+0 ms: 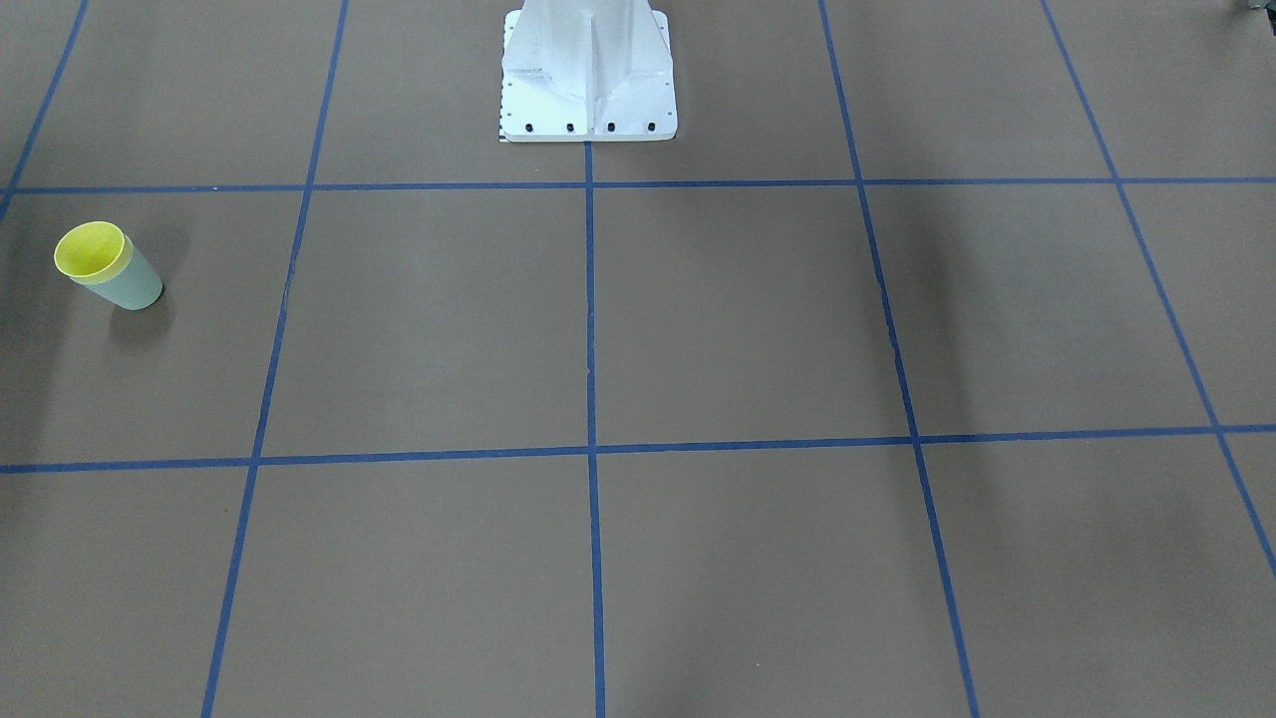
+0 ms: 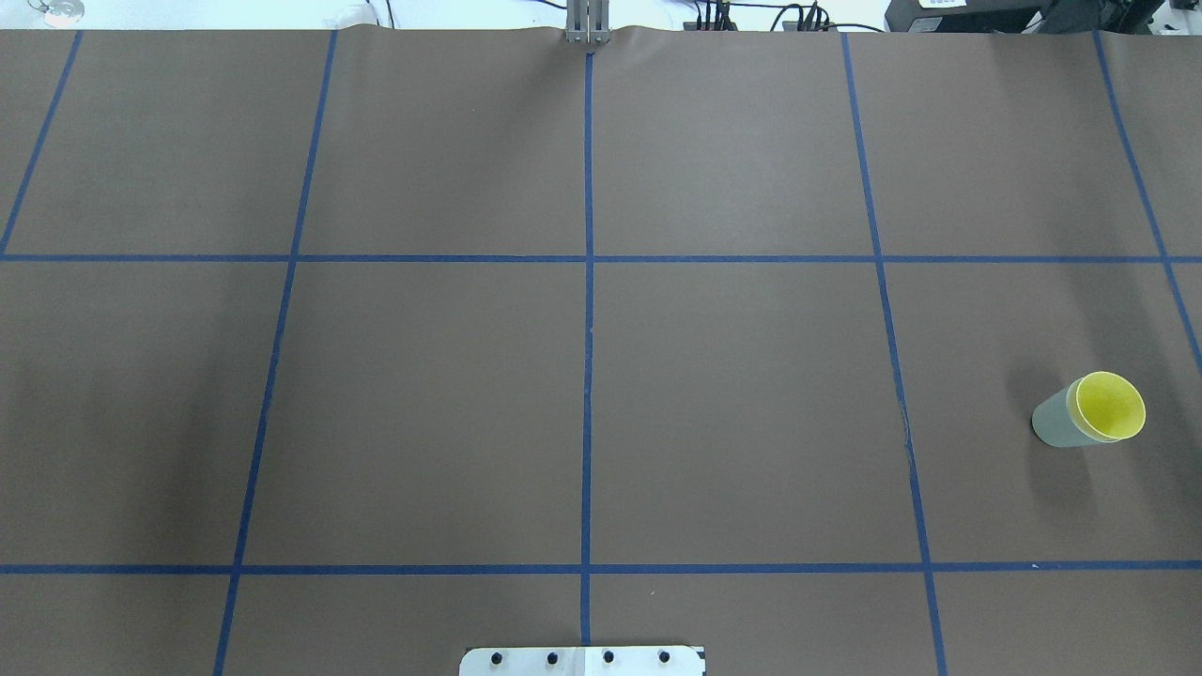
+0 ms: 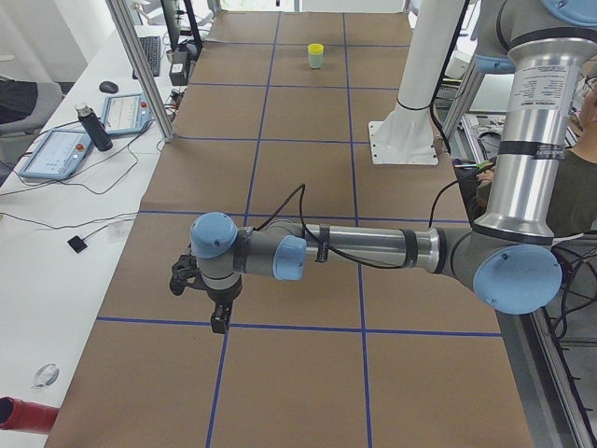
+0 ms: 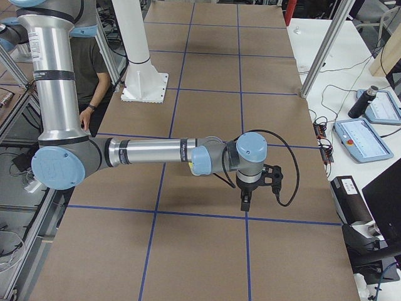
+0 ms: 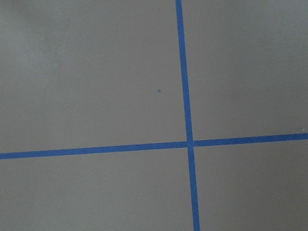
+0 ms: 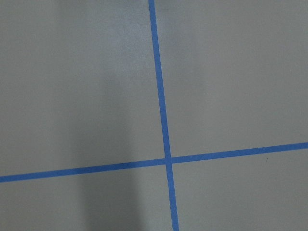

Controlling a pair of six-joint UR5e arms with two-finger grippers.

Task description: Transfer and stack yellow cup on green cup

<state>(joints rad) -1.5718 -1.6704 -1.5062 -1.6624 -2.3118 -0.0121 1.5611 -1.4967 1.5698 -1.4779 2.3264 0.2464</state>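
Observation:
The yellow cup [image 1: 90, 249] sits nested inside the green cup [image 1: 138, 286], standing on the brown table on the robot's right side. Only the yellow rim and inside show above the green wall. The pair also shows in the overhead view, yellow cup [image 2: 1110, 406] in green cup [image 2: 1054, 422], and far off in the exterior left view [image 3: 316, 56]. My left gripper [image 3: 218, 320] hangs over the table's left end, far from the cups. My right gripper [image 4: 244, 204] hangs over the right end. I cannot tell whether either is open or shut. Both wrist views show only bare table.
The brown table carries a grid of blue tape lines [image 2: 588, 376]. The white robot pedestal [image 1: 588, 80] stands at the table's robot-side edge. Laptops and a bottle [image 3: 93, 126] lie on a side bench beyond the table. A person [image 4: 94, 63] sits behind the robot.

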